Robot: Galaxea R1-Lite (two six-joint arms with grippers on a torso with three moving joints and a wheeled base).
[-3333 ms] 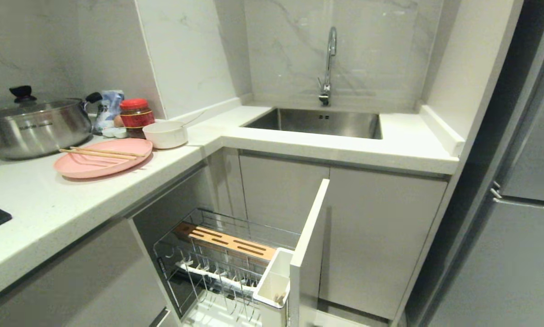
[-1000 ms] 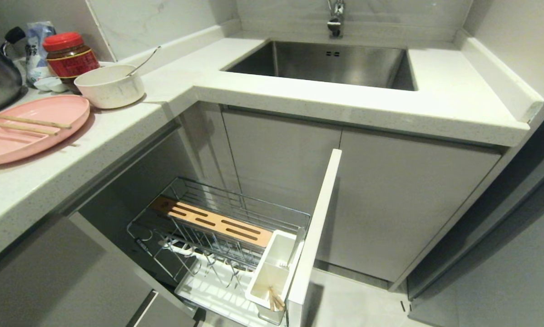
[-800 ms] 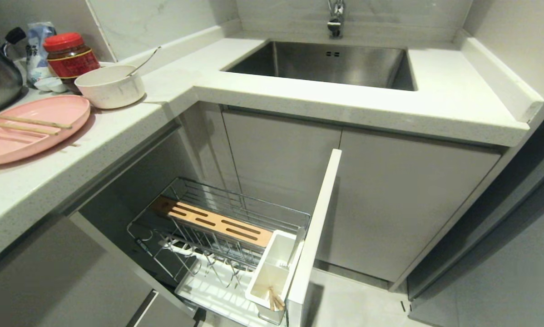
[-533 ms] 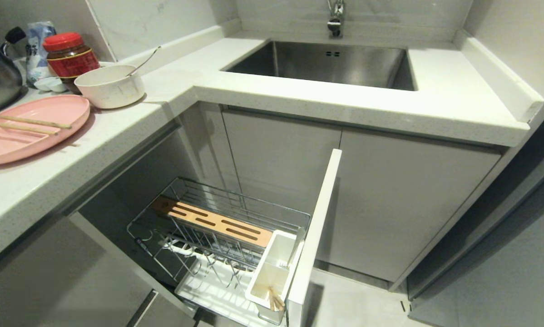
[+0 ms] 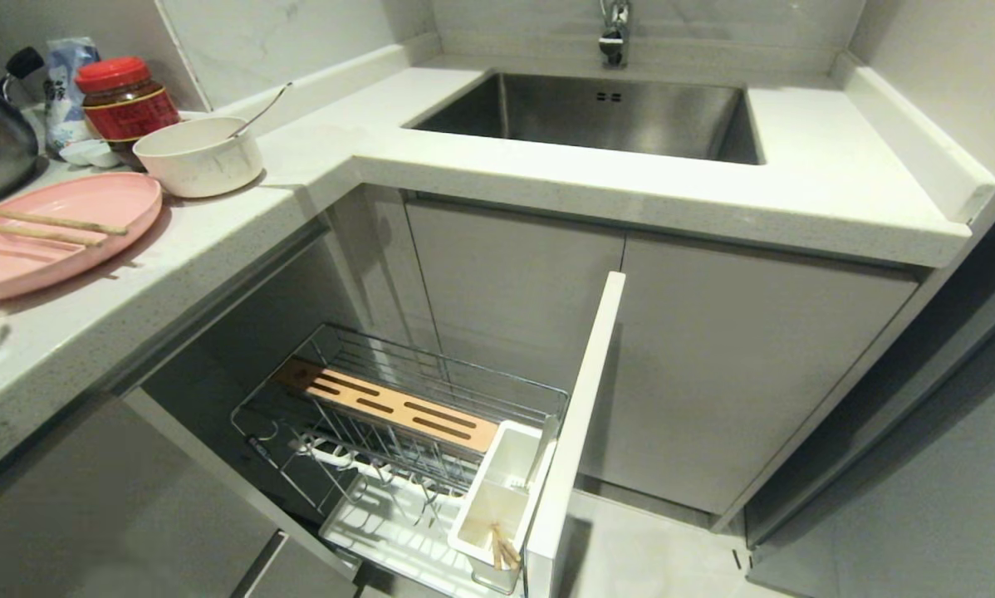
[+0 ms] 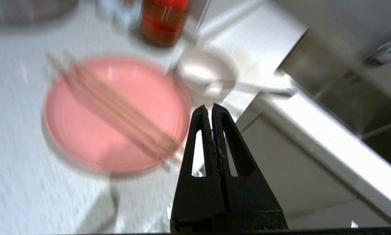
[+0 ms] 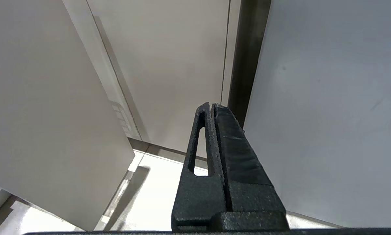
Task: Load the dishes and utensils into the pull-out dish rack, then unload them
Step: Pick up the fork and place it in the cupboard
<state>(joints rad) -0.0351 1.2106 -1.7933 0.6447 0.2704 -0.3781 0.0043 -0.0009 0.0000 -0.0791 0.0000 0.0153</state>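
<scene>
left gripper (image 6: 212, 109) nears pink plate (image 5: 49, 241), upper left of the head view.
fingers pressed together, holding nothing; should part before taking the chopsticks (image 5: 36, 226) lying across it. right gripper (image 7: 211, 107) closed, parked.

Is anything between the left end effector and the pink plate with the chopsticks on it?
Nothing visible. In the left wrist view the left end effector, shut and empty, hangs over the counter edge beside the pink plate; the chopsticks lie across it, the bowl beyond.
</scene>
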